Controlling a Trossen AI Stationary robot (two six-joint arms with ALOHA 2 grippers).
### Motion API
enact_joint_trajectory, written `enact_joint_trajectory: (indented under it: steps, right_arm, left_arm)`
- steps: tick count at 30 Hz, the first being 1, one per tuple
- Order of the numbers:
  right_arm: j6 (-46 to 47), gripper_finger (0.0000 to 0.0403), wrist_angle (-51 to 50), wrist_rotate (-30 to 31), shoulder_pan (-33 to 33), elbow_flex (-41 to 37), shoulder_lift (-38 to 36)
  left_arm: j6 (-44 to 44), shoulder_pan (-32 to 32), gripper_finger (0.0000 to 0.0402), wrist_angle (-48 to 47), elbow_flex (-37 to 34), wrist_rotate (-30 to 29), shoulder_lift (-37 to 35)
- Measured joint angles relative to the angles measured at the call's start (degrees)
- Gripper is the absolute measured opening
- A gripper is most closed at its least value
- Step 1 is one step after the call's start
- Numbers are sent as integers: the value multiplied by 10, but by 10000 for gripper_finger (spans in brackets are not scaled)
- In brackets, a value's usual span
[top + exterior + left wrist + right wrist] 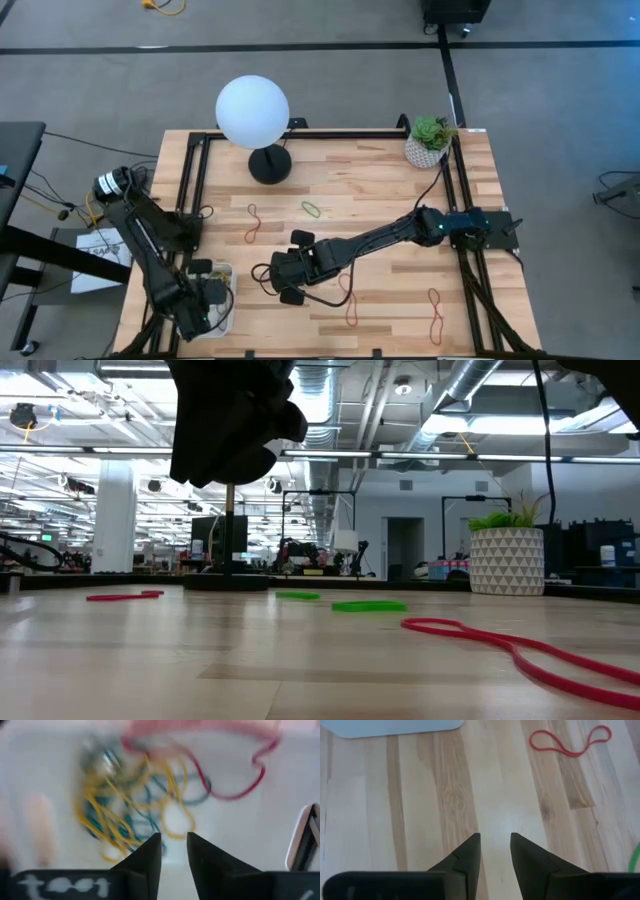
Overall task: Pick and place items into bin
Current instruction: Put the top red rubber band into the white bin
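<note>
1. Left end effector (pixel 174 851), fingers slightly parted and empty, hangs over the bin (pixel 226 305) at the bench's front-left corner, above the banded heap (pixel 135 805).
2. Right end effector (pixel 495 851), fingers spread, empty, hovers over bare wood mid-bench; nearest red band (pixel 351 301) lies toward the front edge, long axis front-to-back.

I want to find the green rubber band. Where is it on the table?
In the high view, the green rubber band lies near the table's middle, right of the globe lamp's black base, with a red band to its left.
</note>
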Motion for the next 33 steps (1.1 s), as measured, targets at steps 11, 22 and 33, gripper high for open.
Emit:
enact_joint_trajectory:
  steps: [11,22,33]
  right_arm:
    - [19,102,-33,1,12,0,0]
    - [101,102,-317,112,38,0,-66]
    - [135,102,-339,187,79,-77,-208]
  left_arm:
    - [98,66,73,-127,82,-356,-11]
    - [359,224,73,-101,35,-343,-19]
    - [521,402,73,184,-163,-206,-145]
